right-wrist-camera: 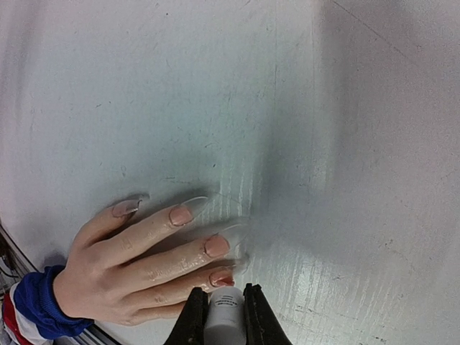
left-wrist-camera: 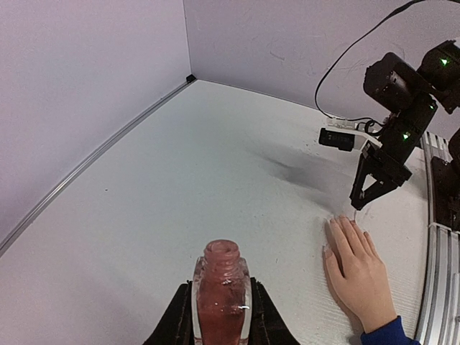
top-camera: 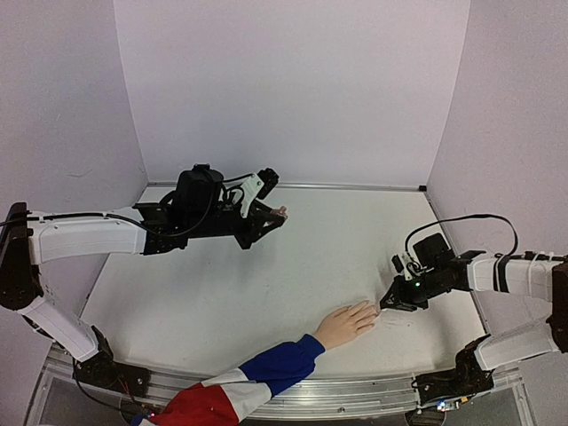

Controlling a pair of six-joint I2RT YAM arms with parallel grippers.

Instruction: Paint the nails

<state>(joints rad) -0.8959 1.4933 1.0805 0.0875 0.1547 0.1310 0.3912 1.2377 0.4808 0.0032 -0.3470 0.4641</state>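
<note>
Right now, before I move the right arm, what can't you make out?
1. Anything under the white cap: right wrist view, the cap and right fingers hide it.
2. The nails: top view, too small.
3. Base of the bottle: left wrist view, cut by bottom edge.

Bottle (left-wrist-camera: 221, 302) base past the bottom edge; fifth nail behind tool (right-wrist-camera: 223, 293) and white cap (right-wrist-camera: 225, 316)

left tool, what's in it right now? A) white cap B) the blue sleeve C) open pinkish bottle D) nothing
C: the left wrist view shows the left tool clamped on the pinkish bottle with its neck open, while the white cap sits in the right tool.
</note>
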